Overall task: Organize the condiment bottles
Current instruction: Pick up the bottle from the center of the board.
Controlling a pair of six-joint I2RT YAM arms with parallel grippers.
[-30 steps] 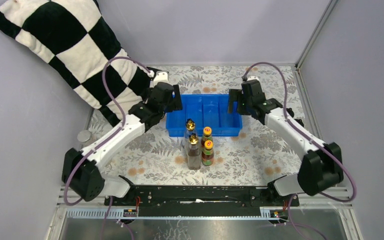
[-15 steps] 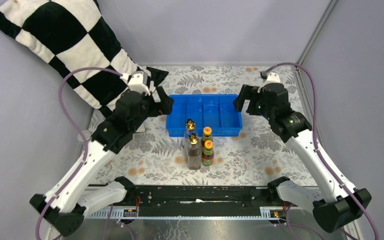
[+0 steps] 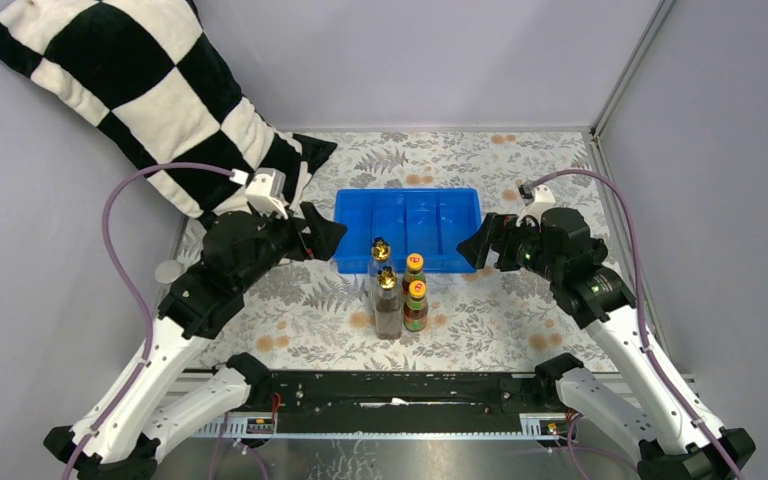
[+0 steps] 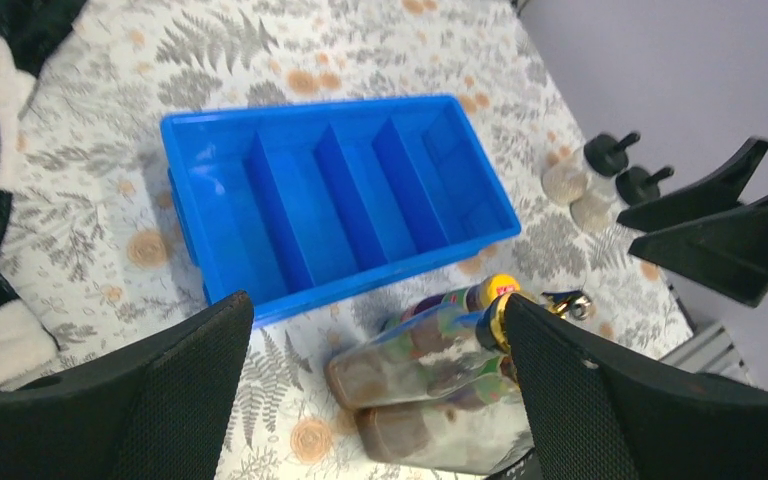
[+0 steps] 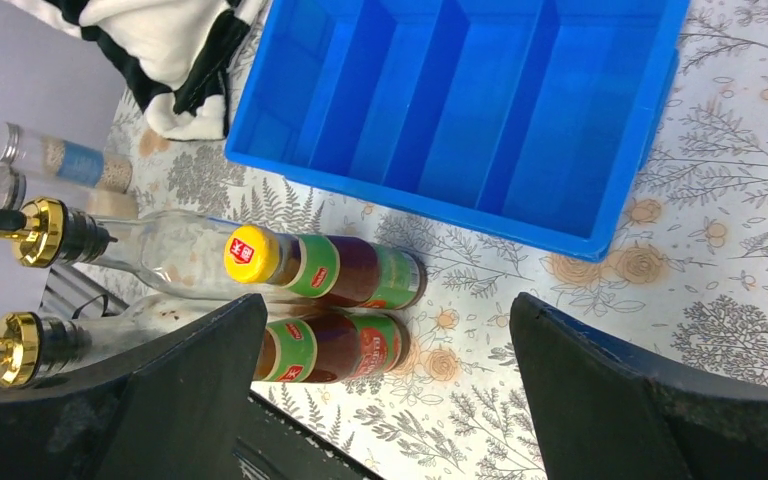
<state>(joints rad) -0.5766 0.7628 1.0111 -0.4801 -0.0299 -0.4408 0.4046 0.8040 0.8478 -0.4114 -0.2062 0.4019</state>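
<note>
Left end effector, right end effector further back; floral tabletop, grey walls

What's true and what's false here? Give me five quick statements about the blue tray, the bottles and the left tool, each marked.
1. The blue plastic compartment tray holds no bottles. True.
2. The two clear gold-spouted bottles lie on their sides. False: they stand upright.
3. The left tool is shut on a bottle. False: it is open and holds nothing.
4. The two black-capped shakers sit on the floral table, outside the tray. True.
5. The two dark orange-capped bottles stand inside the tray. False: they stand on the table just outside it.
</note>
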